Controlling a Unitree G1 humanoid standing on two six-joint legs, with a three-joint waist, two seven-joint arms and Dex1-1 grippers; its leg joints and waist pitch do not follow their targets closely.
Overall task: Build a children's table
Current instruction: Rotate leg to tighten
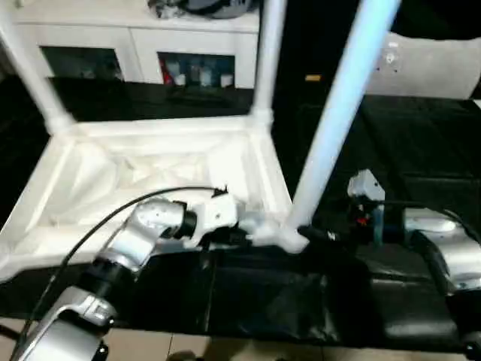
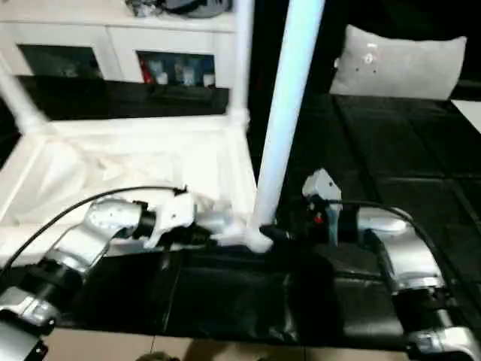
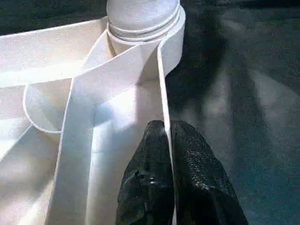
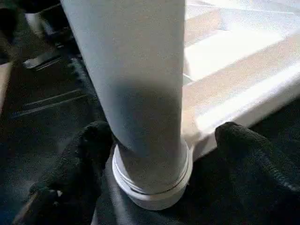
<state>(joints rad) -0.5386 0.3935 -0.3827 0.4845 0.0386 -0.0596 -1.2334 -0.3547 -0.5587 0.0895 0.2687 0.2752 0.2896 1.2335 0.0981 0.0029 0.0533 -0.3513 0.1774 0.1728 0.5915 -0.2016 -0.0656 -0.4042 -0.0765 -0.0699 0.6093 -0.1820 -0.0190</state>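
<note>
The white tabletop [image 1: 150, 129] lies underside up on the black-covered work surface [image 1: 421, 150]. Three white legs stand upright in its corner sockets: far left [image 1: 30, 75], far right [image 1: 267, 60] and near right [image 1: 338, 113]. My left gripper [image 3: 166, 140] is shut on the thin rim wall of the tabletop, just beside the near right socket [image 3: 143, 21]. My right gripper [image 4: 168, 154] is open around the base of the near right leg [image 4: 140, 93]. One of its fingers [image 4: 89, 154] touches the leg and the other stands apart from it.
A white cabinet [image 1: 135, 37] with glass doors runs along the back. A grey cushion [image 2: 398, 64] lies at the far right on the black cover. The work surface's front edge [image 1: 263, 335] is close under my forearms, with pale floor below.
</note>
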